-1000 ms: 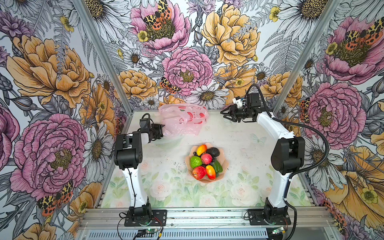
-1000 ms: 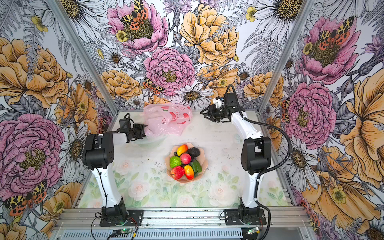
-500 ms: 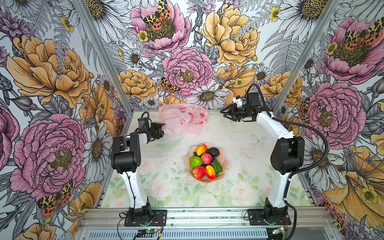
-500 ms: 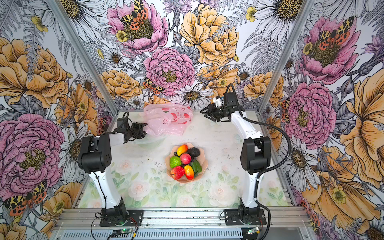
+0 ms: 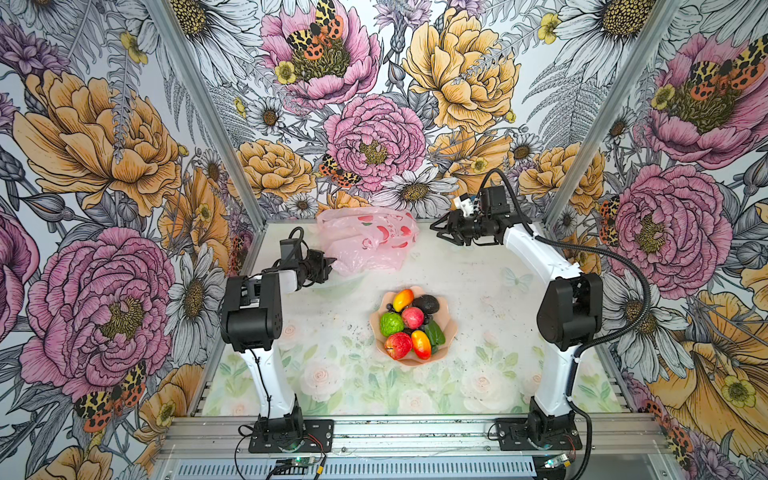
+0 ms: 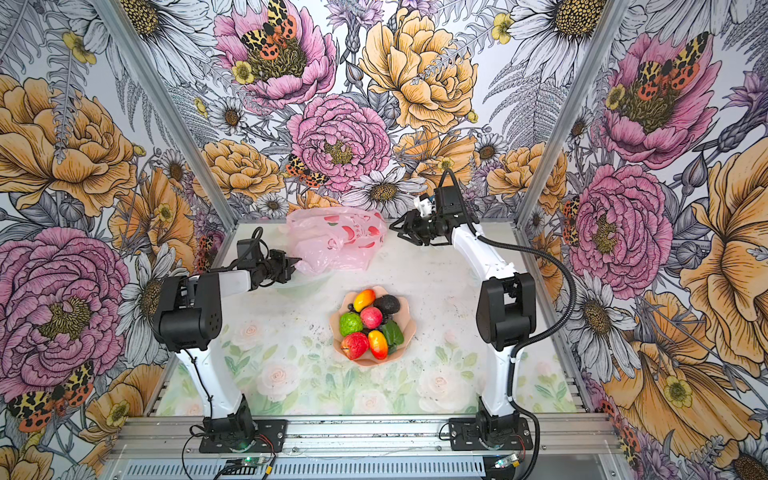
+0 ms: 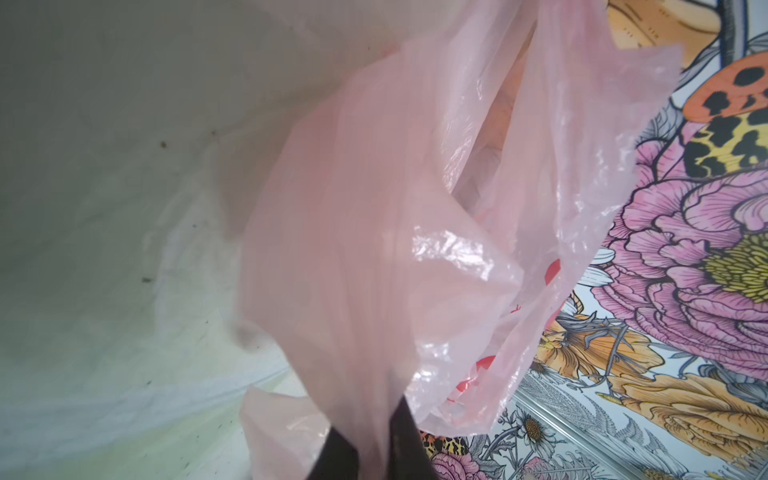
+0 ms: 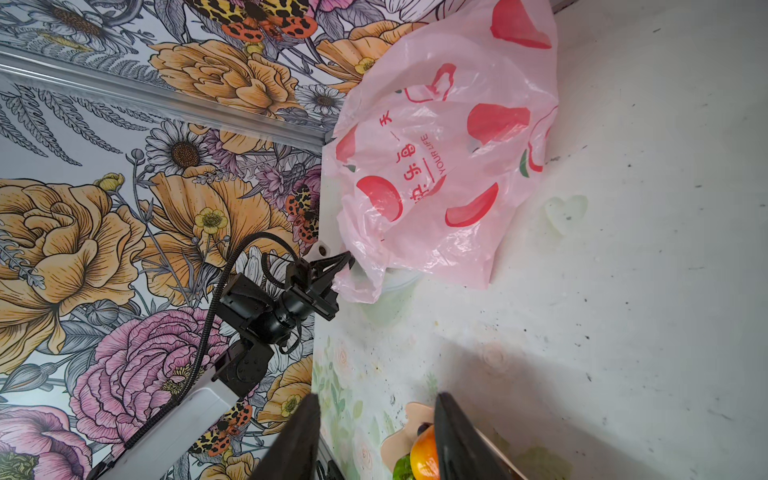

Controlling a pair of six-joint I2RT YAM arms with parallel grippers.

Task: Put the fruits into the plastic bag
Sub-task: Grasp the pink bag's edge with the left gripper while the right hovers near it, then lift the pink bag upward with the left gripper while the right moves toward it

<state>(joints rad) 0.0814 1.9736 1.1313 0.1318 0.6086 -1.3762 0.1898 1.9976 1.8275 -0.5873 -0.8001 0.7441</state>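
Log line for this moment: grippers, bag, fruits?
left gripper: shut on bag edge | right gripper: open, empty, beside bag | fruits: in bowl | bag: at table's back

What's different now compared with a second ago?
The left claw edged toward the pink bag and closed on its edge. The right claw, open near the bag's other side, stayed put, and the fruits stayed in the bowl.

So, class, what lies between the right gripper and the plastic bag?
Nothing. In both top views only a short stretch of bare table shows between the open right gripper and the plastic bag.
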